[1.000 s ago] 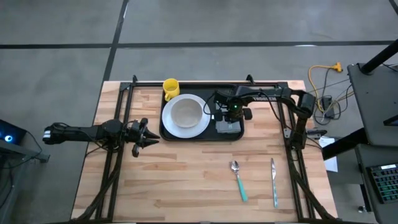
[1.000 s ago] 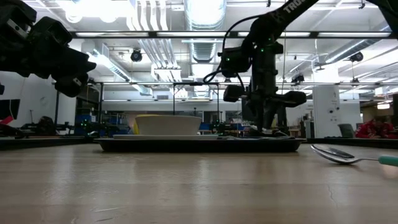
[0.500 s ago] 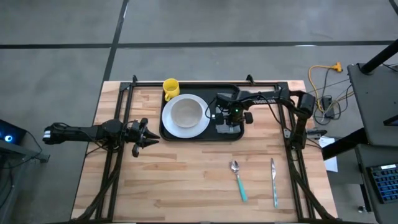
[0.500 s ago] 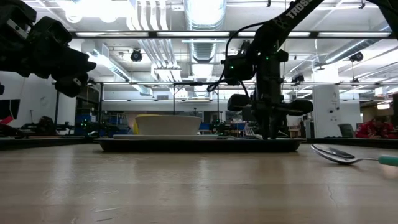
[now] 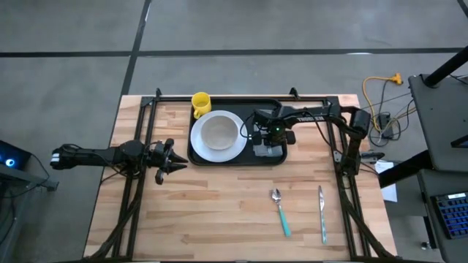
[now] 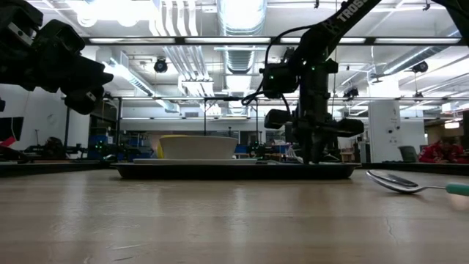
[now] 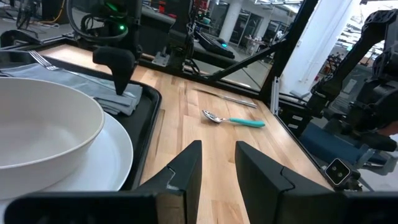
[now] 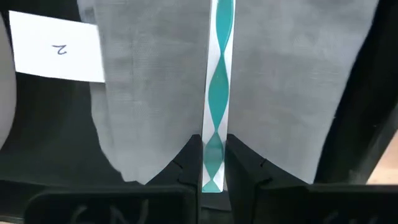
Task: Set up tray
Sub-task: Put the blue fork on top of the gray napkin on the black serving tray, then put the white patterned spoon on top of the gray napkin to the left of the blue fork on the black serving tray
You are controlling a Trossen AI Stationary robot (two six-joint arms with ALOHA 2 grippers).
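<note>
Fork-placing step: right end effector (image 8: 214,163) pinched a teal-handled fork (image 8: 219,81) over the napkin (image 5: 268,150) on the tray (image 5: 285,158), frame centre. Left end effector (image 7: 216,163) idle, parted. Next, likely: release, fetch spoon (image 5: 280,212).

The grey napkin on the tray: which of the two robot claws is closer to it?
The right. The right gripper is directly over the grey napkin, pinching the teal handle of a fork lying on it. The left gripper hovers off the tray's front-left corner, across the white plate.

White label (image 8: 57,47) — reads "2".
</note>
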